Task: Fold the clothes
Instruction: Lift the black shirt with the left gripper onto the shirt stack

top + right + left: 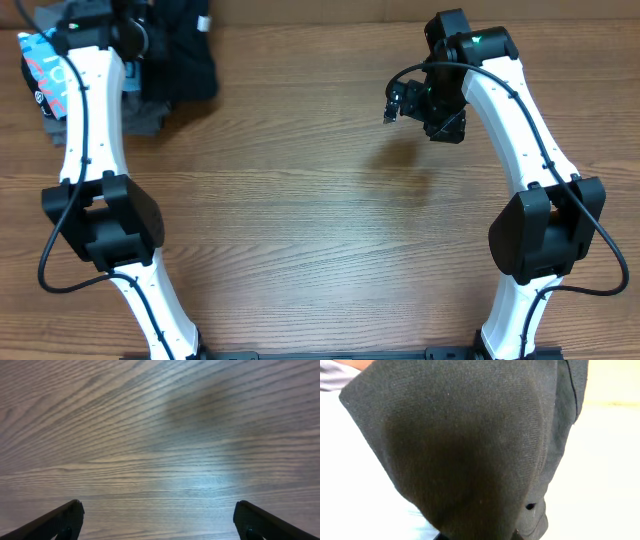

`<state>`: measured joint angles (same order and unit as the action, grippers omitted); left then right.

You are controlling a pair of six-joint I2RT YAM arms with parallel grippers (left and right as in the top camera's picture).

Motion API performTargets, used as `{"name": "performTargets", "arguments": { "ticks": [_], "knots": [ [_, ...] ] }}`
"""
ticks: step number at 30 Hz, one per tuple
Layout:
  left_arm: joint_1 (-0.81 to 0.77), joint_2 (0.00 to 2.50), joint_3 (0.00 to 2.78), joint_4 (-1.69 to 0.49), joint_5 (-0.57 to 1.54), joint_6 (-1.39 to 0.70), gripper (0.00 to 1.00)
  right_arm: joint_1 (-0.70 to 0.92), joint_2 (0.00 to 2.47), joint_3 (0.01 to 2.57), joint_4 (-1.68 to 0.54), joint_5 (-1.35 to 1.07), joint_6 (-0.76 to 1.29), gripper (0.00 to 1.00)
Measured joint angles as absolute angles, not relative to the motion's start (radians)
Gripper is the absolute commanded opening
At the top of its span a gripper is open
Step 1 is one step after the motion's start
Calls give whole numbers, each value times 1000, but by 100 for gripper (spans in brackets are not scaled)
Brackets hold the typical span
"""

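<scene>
Black T-shirt point(190, 60) hangs at the worktop's point(320, 230) far left, over a clothes pile, filling the left wrist view. The left fingers grip it, while the right fingers point(55, 522) hover spread and empty. The left arm point(90, 120) should draw it centre-ward, then spread it flat

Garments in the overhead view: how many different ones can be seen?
3, at the far left corner: black T-shirt, light blue shirt at the left edge, grey garment on the near side. The left arm covers part of them; more may be hidden.
</scene>
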<state>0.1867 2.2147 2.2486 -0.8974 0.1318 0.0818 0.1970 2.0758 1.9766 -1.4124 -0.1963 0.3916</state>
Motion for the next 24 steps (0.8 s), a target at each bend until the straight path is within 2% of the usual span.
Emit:
{"name": "performTargets", "arguments": {
  "ticks": [18, 24],
  "knots": [
    [395, 2215, 2264, -831, 92, 78, 4, 198, 2076, 1977, -1449, -149, 391, 100],
    [424, 2215, 2264, -823, 89, 78, 8, 198, 2076, 1977, -1460, -147, 391, 100]
  ]
}}
